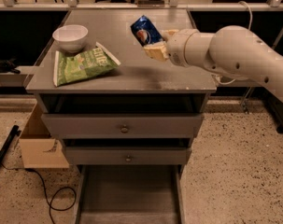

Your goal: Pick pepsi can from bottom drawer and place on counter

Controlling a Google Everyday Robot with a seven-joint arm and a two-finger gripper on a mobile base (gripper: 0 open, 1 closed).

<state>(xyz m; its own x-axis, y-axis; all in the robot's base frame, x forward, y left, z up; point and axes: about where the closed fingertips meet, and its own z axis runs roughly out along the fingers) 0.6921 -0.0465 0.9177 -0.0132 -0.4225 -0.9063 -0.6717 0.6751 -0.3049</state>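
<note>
Jaws pinch the small blue metal pepsi can [145, 30], tilted, with the gripper [156, 42] holding it above the broad grey worktop [131, 70], right of middle. This looks like the placing step: lower, right the can, then release.

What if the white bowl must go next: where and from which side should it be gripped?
Probably pinch the white bowl at its rim from above, one finger inside: it stands upright, mouth open. The gripper, above the counter, is shut on the pepsi can.
</note>
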